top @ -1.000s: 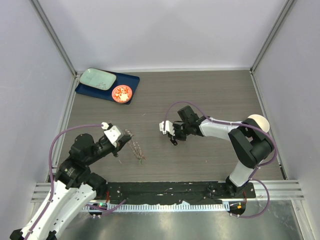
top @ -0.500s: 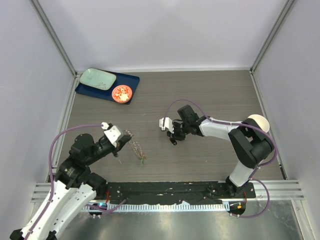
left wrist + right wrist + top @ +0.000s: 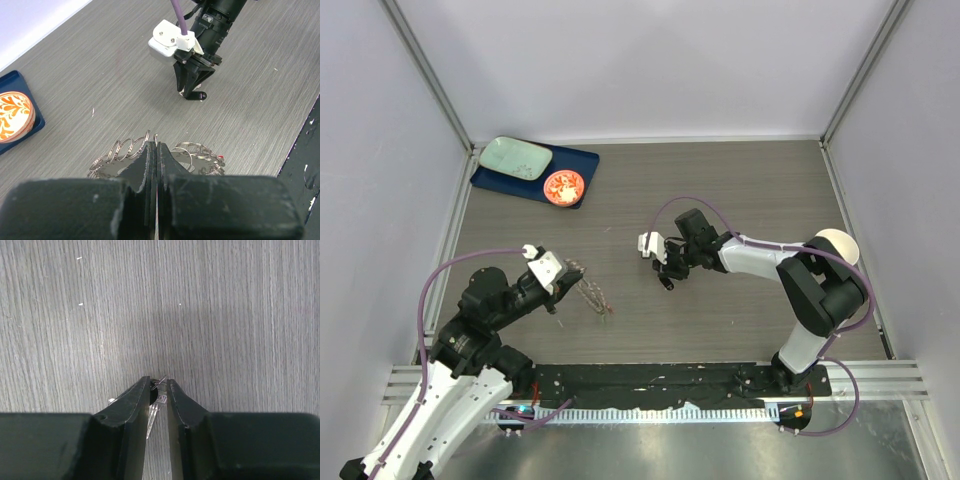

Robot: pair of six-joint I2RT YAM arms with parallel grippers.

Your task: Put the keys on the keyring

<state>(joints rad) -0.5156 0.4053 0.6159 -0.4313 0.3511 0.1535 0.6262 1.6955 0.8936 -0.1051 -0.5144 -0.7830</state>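
Note:
The keyring (image 3: pixel 592 296) is a grey ring fringed with small metal rings, near the front left of the table. My left gripper (image 3: pixel 565 287) is shut on its rim. In the left wrist view the jaws (image 3: pixel 153 146) pinch the keyring (image 3: pixel 120 150), and a red bit (image 3: pixel 220 157) shows at its right end. My right gripper (image 3: pixel 666 280) is near the table's middle, tips pointing down close to the table. In the right wrist view the fingers (image 3: pixel 159 382) are part open around a small key with a black head (image 3: pixel 159 399). The key also shows in the left wrist view (image 3: pixel 199 95).
A blue tray (image 3: pixel 582 158) at the back left holds a pale green plate (image 3: pixel 515 157) and an orange-red patterned dish (image 3: pixel 563 186). A white round object (image 3: pixel 837 243) lies by the right arm. The black base rail (image 3: pixel 650 385) runs along the near edge.
My right gripper has shifted a little to the left with the key. The keyring in my left gripper has turned slightly, so its tip shows red instead of green.

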